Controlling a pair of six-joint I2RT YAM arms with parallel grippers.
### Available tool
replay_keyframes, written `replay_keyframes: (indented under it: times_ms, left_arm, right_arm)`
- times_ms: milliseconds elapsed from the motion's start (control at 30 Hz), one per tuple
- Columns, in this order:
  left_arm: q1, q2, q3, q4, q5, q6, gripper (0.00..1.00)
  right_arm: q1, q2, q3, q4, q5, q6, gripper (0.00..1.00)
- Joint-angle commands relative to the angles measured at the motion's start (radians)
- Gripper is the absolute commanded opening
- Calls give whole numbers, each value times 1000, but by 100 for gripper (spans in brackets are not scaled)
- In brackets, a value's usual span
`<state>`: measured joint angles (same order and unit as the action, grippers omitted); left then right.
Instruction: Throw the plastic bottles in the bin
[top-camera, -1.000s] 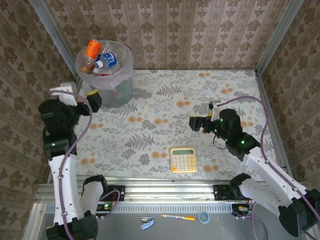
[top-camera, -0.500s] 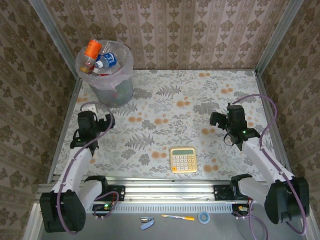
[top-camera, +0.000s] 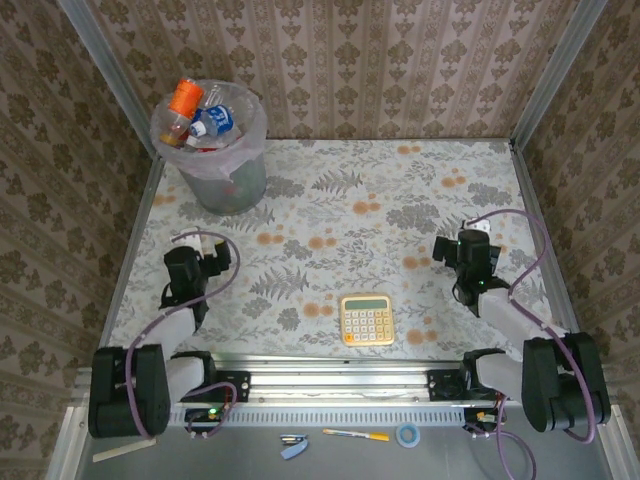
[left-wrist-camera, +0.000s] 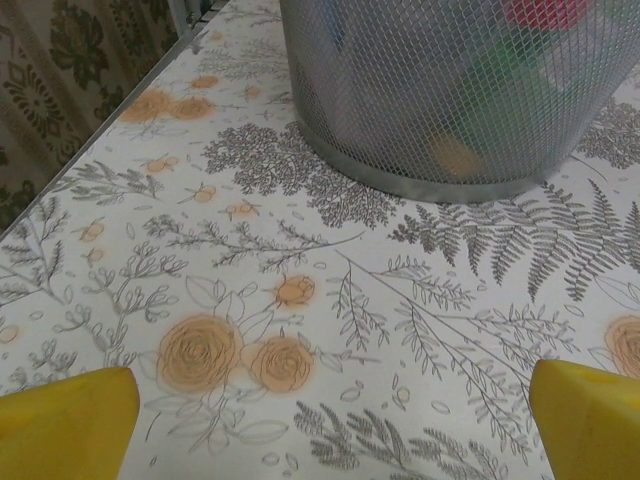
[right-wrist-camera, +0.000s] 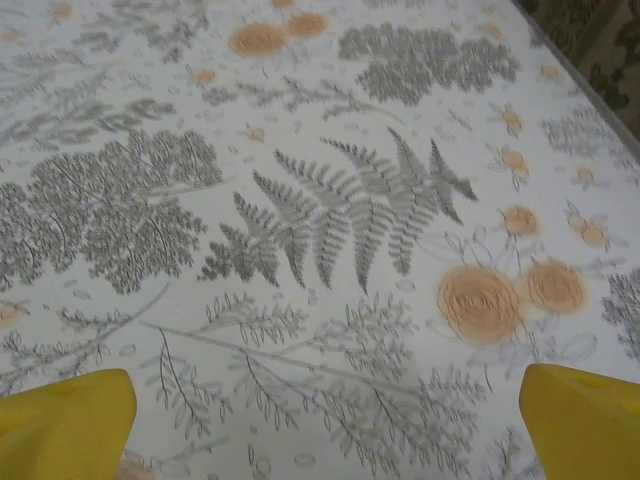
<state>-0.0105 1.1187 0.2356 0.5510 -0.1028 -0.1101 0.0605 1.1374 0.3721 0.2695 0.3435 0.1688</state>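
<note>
Table (top-camera: 400, 190): floral cloth lying open through middle; rails and papered walls closing in on left, right and far edges.
Bin (top-camera: 232, 185): standing in far left corner, close to left rail.
Plastic bottles (top-camera: 213, 122): every one seen sitting heaped inside bin, pile rising past rim; task looking done, likely nothing left to throw.
Calculator (top-camera: 367, 319): lying near front edge, between arms.
Left tool (top-camera: 222, 256), right tool (top-camera: 444, 247): both gaping wide, gripping nothing, hanging low over table, well apart.
</note>
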Motion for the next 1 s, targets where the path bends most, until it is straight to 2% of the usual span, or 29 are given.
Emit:
replay_keyframes:
  times_ms: [0,67,267,333,433,500,567,600,967]
  left_arm:
    - [14,81,-21,285,63,63,100]
    - [34,169,-23,419,97,81,100]
    - [57,372,24,556,231,133,100]
    - [57,479,14,704,243,139,100]
    - [80,445,39,600,246,110,100]
    - [88,444,98,497,273,111,100]
    - [28,438,152,378,159,151,100]
    - [15,435,160,359,137,158,100]
    - [16,438,158,364,137,161,100]
  right_arm:
    - [-4,20,-50,278,-15,-62,100]
    - [-4,44,-63,357,-47,-96,100]
    - [-4,213,-32,569,-109,-129,100]
    - [-2,298,6,562,-131,-134,100]
    - [-6,419,14,667,-138,-137,100]
    - [-30,389,29,586,-165,-108,100]
    - [-31,394,26,602,-164,-109,100]
    - [-31,393,27,600,-165,-107,100]
    - [-30,390,24,607,-163,-112,100]
